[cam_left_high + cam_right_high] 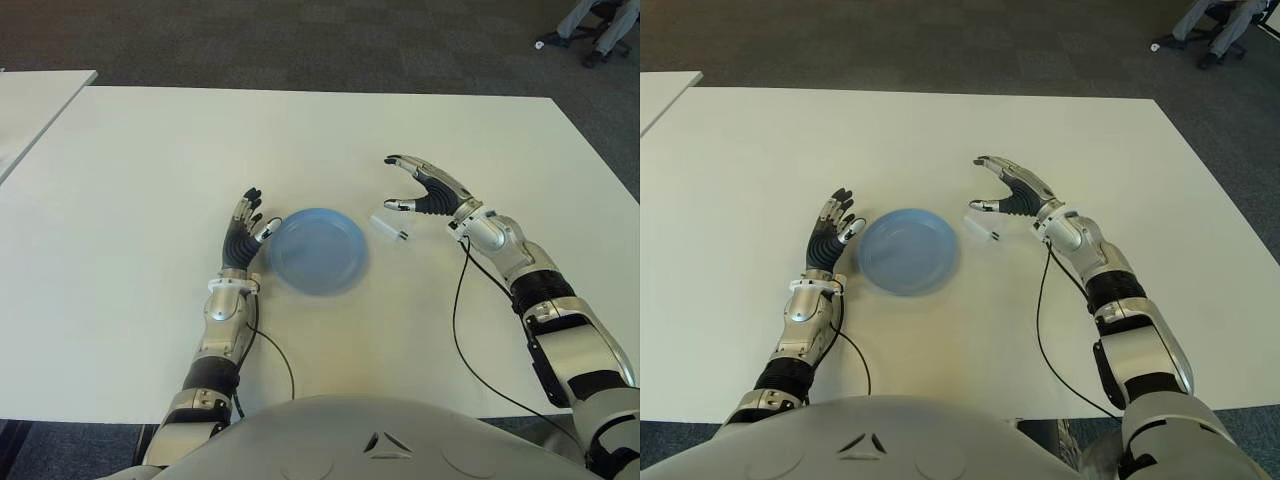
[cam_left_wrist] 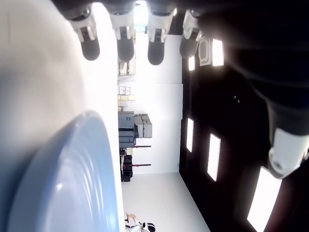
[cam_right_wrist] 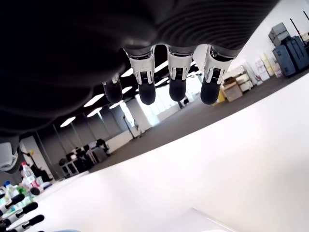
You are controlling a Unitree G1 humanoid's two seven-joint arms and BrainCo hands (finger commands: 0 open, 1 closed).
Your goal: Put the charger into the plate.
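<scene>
The small white plastic charger lies on the white table, just beside the round blue plate. The right hand hovers spread and empty; closing squarely across the charger's sides should suit. The left hand, relaxed, flanks the plate's left.

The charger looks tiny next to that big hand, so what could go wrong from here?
The charger lies flat on the table, small and low, so the open right hand may nudge it away instead of gripping it. It lies close beside the plate, so the fingers could bump the rim and shift the plate. The open left hand shows at the plate's left edge and might knock it too.
</scene>
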